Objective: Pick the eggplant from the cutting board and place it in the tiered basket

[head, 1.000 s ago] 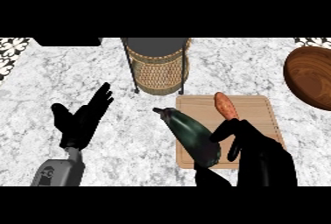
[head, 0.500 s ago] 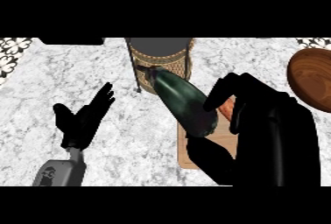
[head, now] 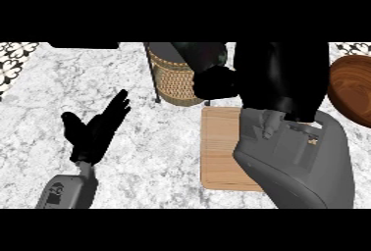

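Note:
The eggplant point(head: 197, 52), dark and glossy, hangs over the top of the wicker tiered basket point(head: 176, 86) at the back of the counter. My right hand point(head: 217, 82) is curled round its lower end and hides part of it. The right forearm reaches up across the wooden cutting board point(head: 217, 147) and covers the board's right half. My left hand point(head: 94, 128) rests open at the left, fingers pointing up, away from the board and the basket.
A dark wooden bowl point(head: 353, 83) sits at the right edge. The marble counter point(head: 145, 166) stretches between my left hand and the board. A patterned tile strip point(head: 13, 56) shows at the far left.
My right hand has carried the eggplant up and away from the board until it is over the basket's top. The arm now fills the right side. The left hand has stayed put.

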`<action>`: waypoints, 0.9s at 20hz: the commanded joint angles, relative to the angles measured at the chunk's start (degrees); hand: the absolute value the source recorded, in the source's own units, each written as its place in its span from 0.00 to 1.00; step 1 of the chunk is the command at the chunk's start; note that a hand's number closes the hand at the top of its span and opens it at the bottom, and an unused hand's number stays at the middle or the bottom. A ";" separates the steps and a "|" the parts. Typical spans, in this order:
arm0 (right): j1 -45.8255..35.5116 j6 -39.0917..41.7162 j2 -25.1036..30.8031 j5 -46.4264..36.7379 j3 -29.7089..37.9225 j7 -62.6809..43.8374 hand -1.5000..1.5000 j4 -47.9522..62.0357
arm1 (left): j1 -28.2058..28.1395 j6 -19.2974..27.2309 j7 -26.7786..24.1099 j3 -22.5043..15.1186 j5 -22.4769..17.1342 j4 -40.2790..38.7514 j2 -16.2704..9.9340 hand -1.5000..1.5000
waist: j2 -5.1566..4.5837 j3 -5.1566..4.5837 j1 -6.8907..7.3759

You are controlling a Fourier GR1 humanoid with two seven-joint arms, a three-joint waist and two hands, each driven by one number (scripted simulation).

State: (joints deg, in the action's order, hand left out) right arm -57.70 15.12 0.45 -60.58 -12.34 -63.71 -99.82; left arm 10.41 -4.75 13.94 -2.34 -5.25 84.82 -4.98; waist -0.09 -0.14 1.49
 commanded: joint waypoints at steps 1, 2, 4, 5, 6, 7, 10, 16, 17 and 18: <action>-9.09 -3.50 -0.43 1.88 6.04 -7.20 1.00 12.85 | 0.05 -0.27 1.75 -1.11 0.01 1.94 0.31 0.50 | -0.16 0.04 0.97; -10.31 -5.98 -0.43 0.48 6.84 -5.18 1.00 17.26 | 1.90 1.56 1.00 -2.08 1.52 -0.25 2.24 0.50 | -0.48 0.01 0.80; -11.31 -9.98 -0.43 0.61 8.83 -1.29 1.00 22.97 | 0.70 -0.57 1.01 0.15 -0.93 -0.06 0.38 0.50 | -0.45 0.04 0.82; -13.97 -8.04 -0.43 1.21 11.86 -0.73 1.00 23.73 | 2.17 0.89 -1.27 0.59 0.88 -2.93 0.64 0.50 | -0.40 0.05 -0.01; -14.91 -12.41 -0.43 0.69 10.29 -1.47 1.00 28.90 | -0.58 -1.53 1.43 -0.90 -0.33 2.70 -0.63 0.50 | -0.40 0.04 1.71; -14.55 -14.23 -0.43 0.20 12.44 2.84 1.00 30.96 | 2.62 1.00 1.46 0.42 0.09 -1.43 0.94 0.50 | -0.52 0.07 0.37; -16.58 -20.93 -0.44 2.28 14.86 8.88 1.00 38.94 | 1.52 -0.82 0.79 0.42 -0.37 -0.41 -0.24 0.50 | -0.55 0.08 0.66; -19.27 -33.66 -0.44 4.20 16.70 14.97 1.00 55.70 | 3.04 -2.48 -0.10 1.37 -1.42 -1.06 -1.07 0.50 | -1.10 0.04 1.86; -21.39 -35.02 -0.44 6.18 15.61 13.40 1.00 58.22 | 1.61 -1.20 0.62 -0.36 -0.19 -0.76 0.50 0.50 | -0.89 0.05 2.04; -20.38 -36.46 -0.44 6.45 16.90 15.42 1.00 60.04 | -1.91 -0.23 -0.98 -2.91 1.94 1.42 1.79 0.50 | -0.92 0.06 2.36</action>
State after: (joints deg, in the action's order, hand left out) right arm -76.48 -14.29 0.07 -56.45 2.99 -50.73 -48.42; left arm 11.48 -5.25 14.38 -3.02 -4.89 84.78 -4.28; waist -0.89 -0.08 3.07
